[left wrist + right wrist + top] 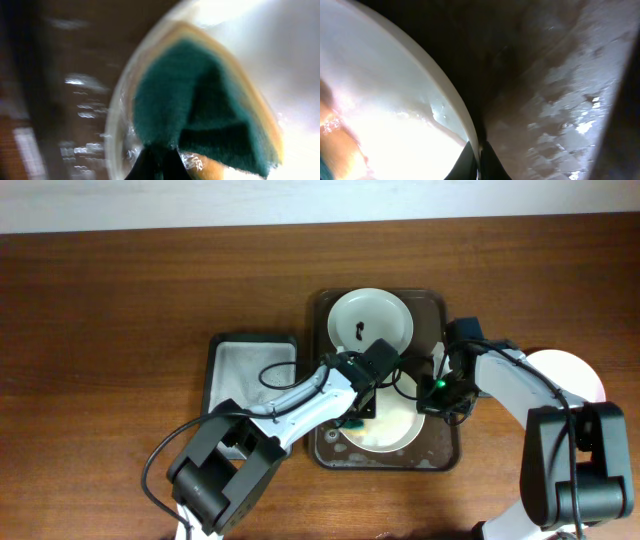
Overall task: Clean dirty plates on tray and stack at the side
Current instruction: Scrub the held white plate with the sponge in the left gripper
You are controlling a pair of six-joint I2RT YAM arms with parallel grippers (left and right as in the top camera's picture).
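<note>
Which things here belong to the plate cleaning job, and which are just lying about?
Job: smeared plate, plate being wiped, side plate, brown tray, sponge.
Lying idle: suds tray, table.

Open wood runs along the desk [120,290]'s back edge and left side, so I could pass there. Near the front edge, left arm [300,395] and right arm [510,380] meet over the tray [316,310]'s front plate [400,438]. The sponge tray [213,350] flanks it on the left, and another plate [570,370] lies by the right edge.
</note>
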